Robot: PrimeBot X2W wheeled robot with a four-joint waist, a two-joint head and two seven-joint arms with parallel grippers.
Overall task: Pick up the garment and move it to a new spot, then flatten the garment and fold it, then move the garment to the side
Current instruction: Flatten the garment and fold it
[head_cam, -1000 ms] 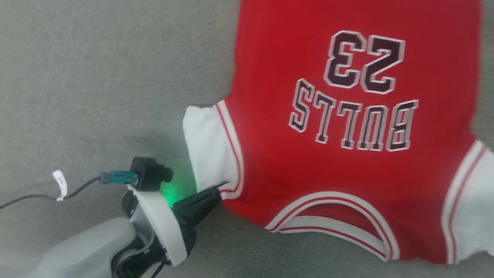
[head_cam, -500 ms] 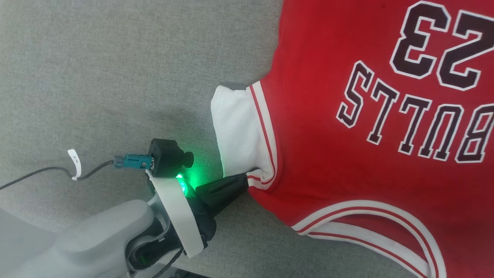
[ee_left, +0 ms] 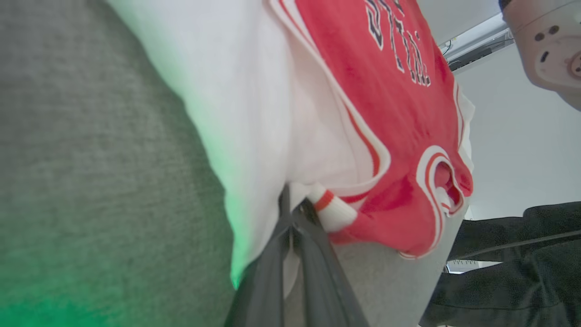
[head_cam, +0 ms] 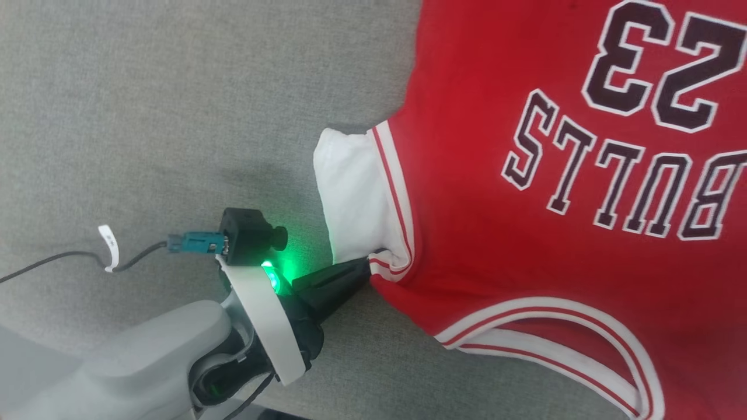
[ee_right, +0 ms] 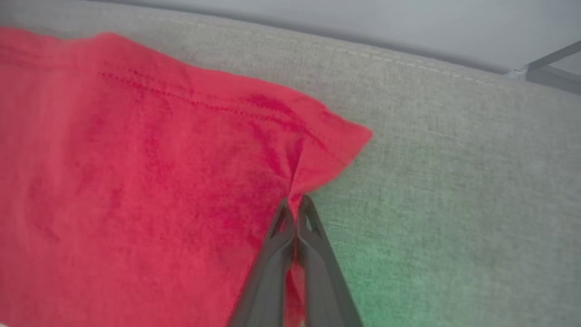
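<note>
The red jersey-style shirt [head_cam: 496,245] with white sleeves carries the dark, white-outlined word "BULLS" [head_cam: 618,178] near its neckline. The number "23" [head_cam: 659,64] stands beyond it, toward the hem. Both appear upside down in the head view. In the left wrist view this lettering [ee_left: 399,41] is too blurred to read. The small white tag [head_cam: 108,248] near the left edge of the grey fabric surface [head_cam: 175,87] is too small to read.

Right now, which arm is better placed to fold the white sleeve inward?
Left, probably. The left pincer grips the garment at the striped trim beside the white sleeve; the right pincer pinches a red hem corner.
</note>
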